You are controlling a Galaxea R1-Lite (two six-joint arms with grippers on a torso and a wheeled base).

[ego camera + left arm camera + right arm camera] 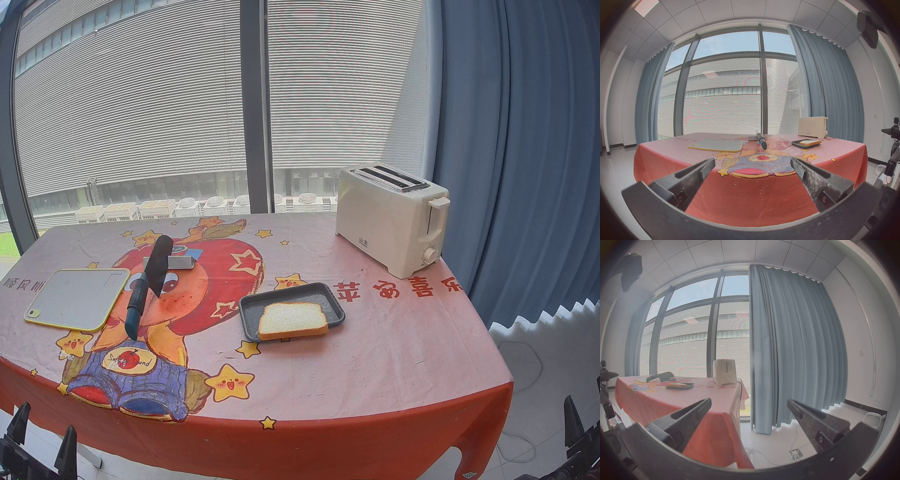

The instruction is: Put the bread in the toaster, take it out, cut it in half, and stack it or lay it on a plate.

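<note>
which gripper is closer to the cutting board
Left. The left gripper sits below the table edge on the cutting board's side; the right gripper is off the opposite end.

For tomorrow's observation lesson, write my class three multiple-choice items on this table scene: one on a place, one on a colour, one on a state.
1. The left gripper is: A shut tight; B open; C gripping something.
2. The toaster is: A cream; B red; C black.
3. The bread lies: A in the toaster; B in the left gripper; C on the dark tray.

Answers:
1 B, its fingers stand apart with nothing between them.
2 A, it is cream on every side that shows.
3 C, it lies flat in the dark tray, apart from the toaster.
</note>
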